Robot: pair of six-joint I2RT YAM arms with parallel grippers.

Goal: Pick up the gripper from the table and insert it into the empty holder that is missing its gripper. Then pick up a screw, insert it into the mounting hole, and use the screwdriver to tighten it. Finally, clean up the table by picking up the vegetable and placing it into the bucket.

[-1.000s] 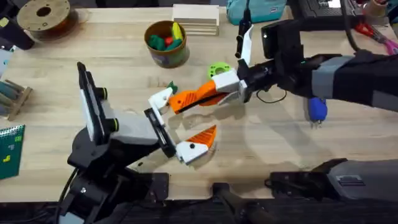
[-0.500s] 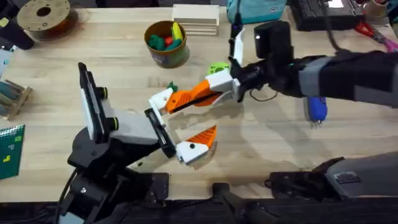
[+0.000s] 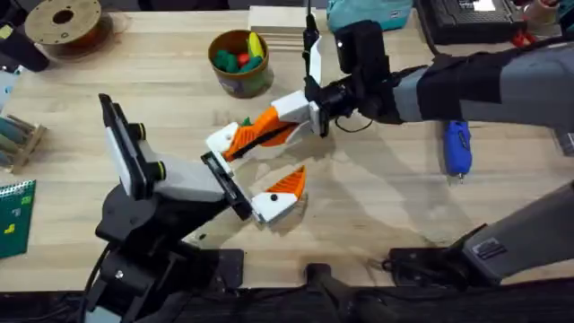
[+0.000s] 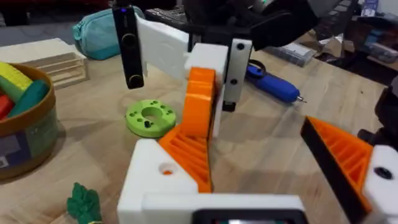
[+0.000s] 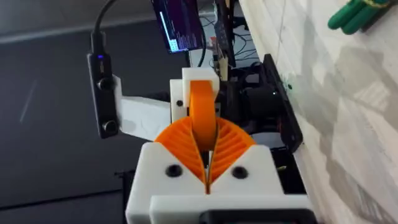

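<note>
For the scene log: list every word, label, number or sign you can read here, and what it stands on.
No text can be read in any view.
The bucket: its label band is too blurred to read.
The green board at the table's edge: markings too small to read.
The screen in the right wrist view: bright lines, too blurred to read.

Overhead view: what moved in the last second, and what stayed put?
The right gripper, shut on the gripper, carried it leftward and slightly farther up the table, onto the left arm's empty holder. The left gripper shifted a little to the left. The screwdriver, bucket and vegetable stayed where they were.
</note>
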